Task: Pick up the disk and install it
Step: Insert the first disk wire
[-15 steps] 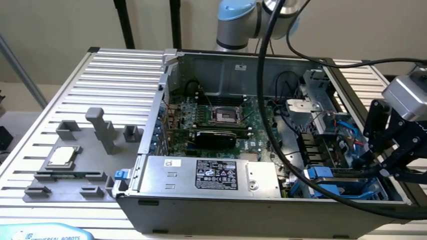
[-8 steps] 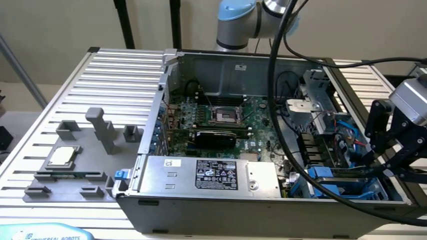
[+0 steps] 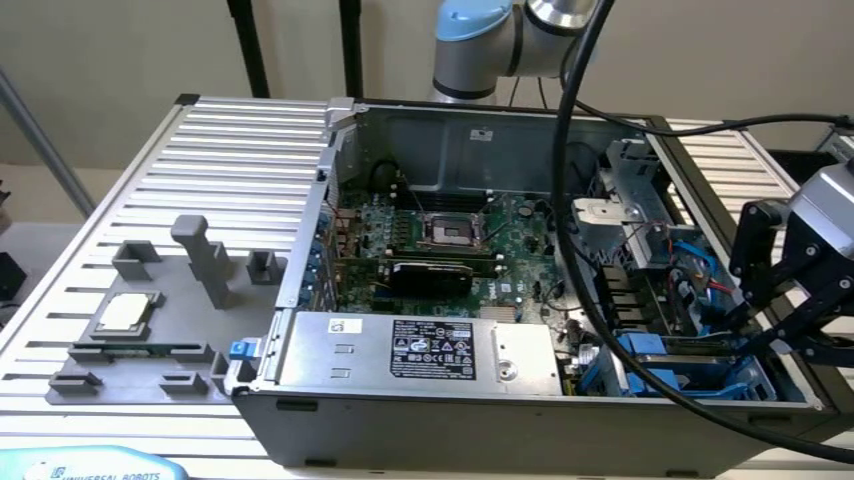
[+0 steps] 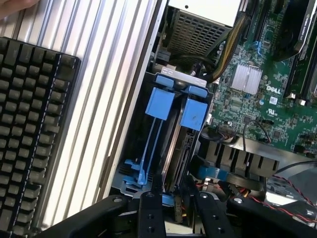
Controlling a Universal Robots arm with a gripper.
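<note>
The disk (image 4: 182, 154) stands on edge in the blue-framed drive bay (image 4: 148, 148) at the corner of the open computer case (image 3: 400, 420). Its dark side and blue plastic frame tab (image 4: 194, 113) face the wrist camera. My gripper (image 4: 174, 187) reaches down into the bay, with a black finger pressed against each side of the disk's near end. In the exterior view the gripper (image 3: 750, 338) hangs over the bay (image 3: 694, 372) at the case's right end. A second blue tab (image 4: 159, 101) sits in the neighbouring slot.
The motherboard (image 3: 441, 240) and the long silver box with a black label (image 3: 427, 350) fill the case. Thick black cables (image 3: 574, 200) drape across it. On the exterior view's left, grey fixtures (image 3: 200, 255) and a small silver chip (image 3: 123, 313) stand on the slatted table. A black keyboard (image 4: 29, 134) lies beside the case.
</note>
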